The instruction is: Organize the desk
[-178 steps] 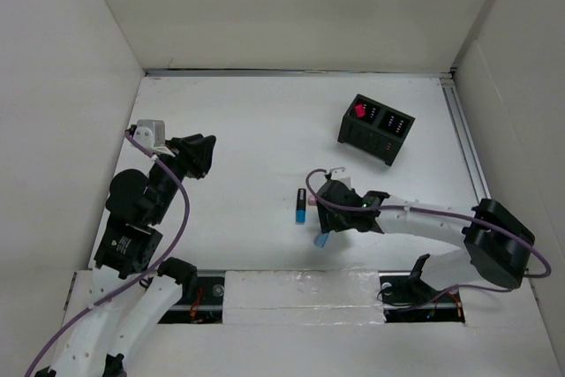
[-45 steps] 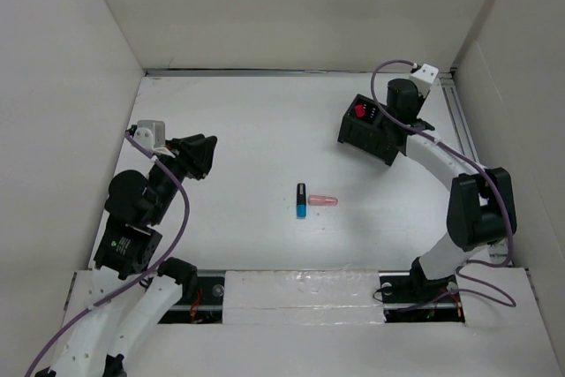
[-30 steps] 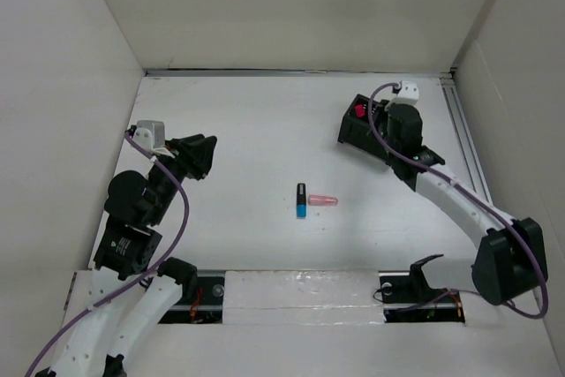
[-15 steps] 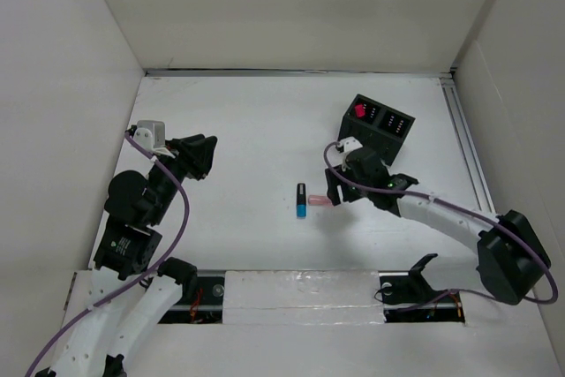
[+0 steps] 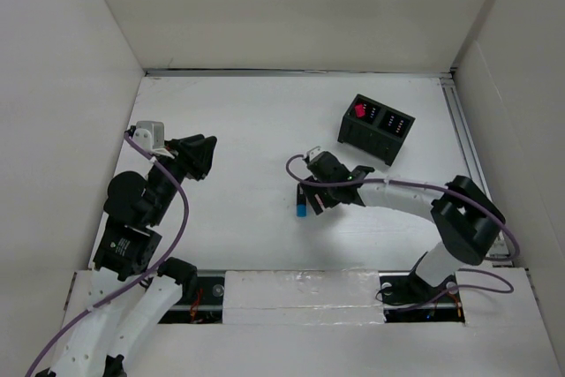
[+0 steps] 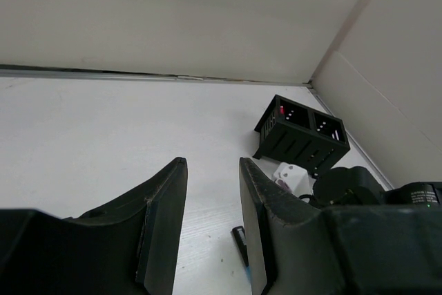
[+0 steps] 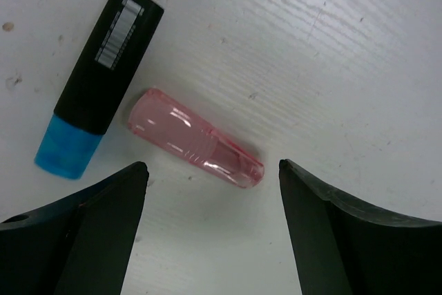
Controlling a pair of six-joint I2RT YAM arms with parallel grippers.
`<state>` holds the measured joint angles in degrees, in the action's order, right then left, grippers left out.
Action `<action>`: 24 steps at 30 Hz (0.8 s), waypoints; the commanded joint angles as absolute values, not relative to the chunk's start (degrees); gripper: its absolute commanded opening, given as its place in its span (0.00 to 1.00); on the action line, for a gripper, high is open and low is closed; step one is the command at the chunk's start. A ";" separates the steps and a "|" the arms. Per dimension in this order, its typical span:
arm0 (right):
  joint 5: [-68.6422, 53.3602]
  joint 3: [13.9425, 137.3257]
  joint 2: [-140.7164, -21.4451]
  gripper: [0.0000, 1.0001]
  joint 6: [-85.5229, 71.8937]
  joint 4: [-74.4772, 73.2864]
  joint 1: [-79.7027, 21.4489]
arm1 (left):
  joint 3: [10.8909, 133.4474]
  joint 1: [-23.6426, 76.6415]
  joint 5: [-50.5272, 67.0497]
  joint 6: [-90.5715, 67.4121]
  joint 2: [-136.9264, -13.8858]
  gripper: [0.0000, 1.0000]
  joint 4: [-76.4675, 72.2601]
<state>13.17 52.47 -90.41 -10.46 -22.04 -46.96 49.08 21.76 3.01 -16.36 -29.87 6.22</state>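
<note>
A clear pink cap (image 7: 195,147) lies on the white desk (image 5: 247,130) next to a black and blue highlighter (image 7: 100,98). My right gripper (image 7: 213,170) is open and hangs just above the desk with the pink cap between its fingers, not touching it. In the top view the right gripper (image 5: 325,190) covers the cap, and the highlighter's (image 5: 302,209) blue end and part of its black body show. My left gripper (image 6: 213,170) is open and empty, raised at the left of the desk (image 5: 199,154). The highlighter (image 6: 239,240) shows partly behind its right finger.
A black organizer box (image 5: 375,128) with a red item in one compartment stands at the back right; it also shows in the left wrist view (image 6: 302,135). White wall panels enclose the desk on three sides. A metal rail (image 5: 466,143) runs along the right edge.
My right arm swung back from the organizer box to the middle of the desk and lowered its open gripper over the pink cap. The left arm has not moved.
</note>
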 commanded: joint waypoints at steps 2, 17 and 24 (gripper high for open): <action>17.49 58.00 -93.16 0.82 -7.65 -22.15 -47.29 | 48.78 21.88 3.51 -16.26 -29.27 0.32 3.78; 11.96 59.15 -98.44 0.63 -6.94 -14.86 -43.69 | 48.78 21.88 3.25 -16.17 -30.32 0.32 3.78; 8.97 59.86 -99.05 0.38 -8.09 -14.50 -43.15 | 48.78 21.88 2.99 -16.26 -30.50 0.32 3.96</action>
